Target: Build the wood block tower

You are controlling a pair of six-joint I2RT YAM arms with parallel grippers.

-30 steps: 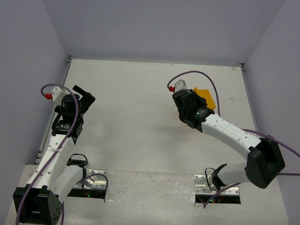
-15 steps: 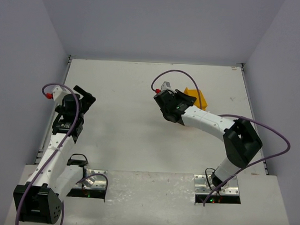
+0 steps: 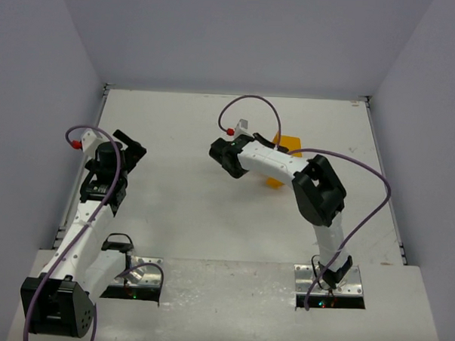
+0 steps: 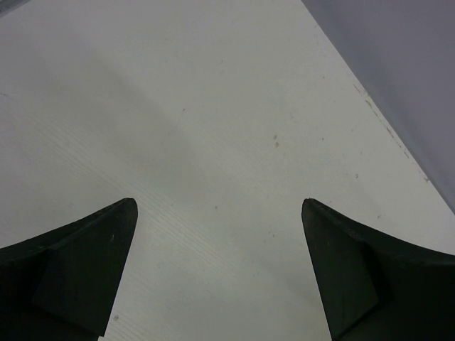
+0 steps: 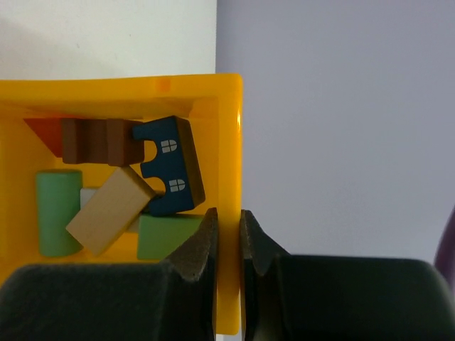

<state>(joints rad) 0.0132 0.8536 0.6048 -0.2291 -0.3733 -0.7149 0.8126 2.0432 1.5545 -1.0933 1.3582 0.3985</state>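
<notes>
No stacked tower shows. Loose wooden blocks lie in a yellow plastic bin (image 5: 128, 92): a blue house-shaped block (image 5: 170, 167), a brown ridged block (image 5: 96, 141), a tan block (image 5: 110, 209), a green cylinder (image 5: 57, 213) and a green block (image 5: 167, 236). My right gripper (image 5: 228, 217) is shut on the bin's right wall, one finger inside and one outside. In the top view the bin (image 3: 288, 143) shows partly under the right forearm, and a black right finger shows at the bin's edge. My left gripper (image 4: 217, 213) is open and empty over bare table, at the left (image 3: 130, 145).
Purple walls stand behind and on both sides of the white table (image 3: 180, 206). The right arm's elbow (image 3: 317, 191) is raised over the table's right middle, with its cable looping above. The left arm (image 3: 98, 187) stands along the left edge.
</notes>
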